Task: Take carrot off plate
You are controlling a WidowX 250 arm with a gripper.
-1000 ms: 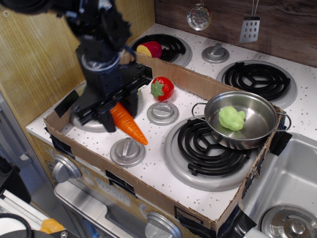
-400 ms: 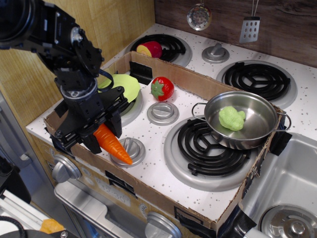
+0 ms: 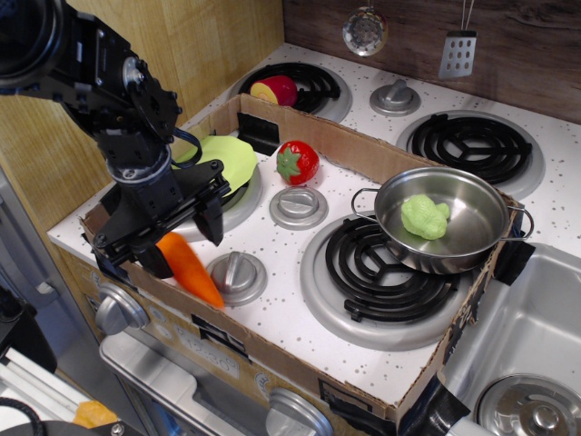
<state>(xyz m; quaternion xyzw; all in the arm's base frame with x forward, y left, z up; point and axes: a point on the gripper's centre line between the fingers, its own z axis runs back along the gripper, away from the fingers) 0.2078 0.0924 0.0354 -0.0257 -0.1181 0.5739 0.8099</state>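
Observation:
The orange carrot (image 3: 188, 269) lies off the plate, on the speckled stove top just behind the cardboard box's front wall, left of a grey knob. The yellow-green plate (image 3: 225, 156) sits on the back-left burner inside the box, partly hidden by my arm. My black gripper (image 3: 183, 242) hangs over the carrot's thick end. Its fingers (image 3: 211, 221) stand spread on either side of the carrot, and it looks open. The carrot's green stem end is hidden under the gripper.
A cardboard box wall (image 3: 300, 350) rings the work area. A red strawberry (image 3: 298, 161) sits behind a middle knob (image 3: 299, 206). A steel pan (image 3: 449, 222) holding a green toy (image 3: 425, 217) stands at the right. A front knob (image 3: 236, 275) is beside the carrot.
The gripper carried the carrot from the plate's burner forward and left to the box's front wall. The plate came into view. The fingers now stand wider apart around the carrot.

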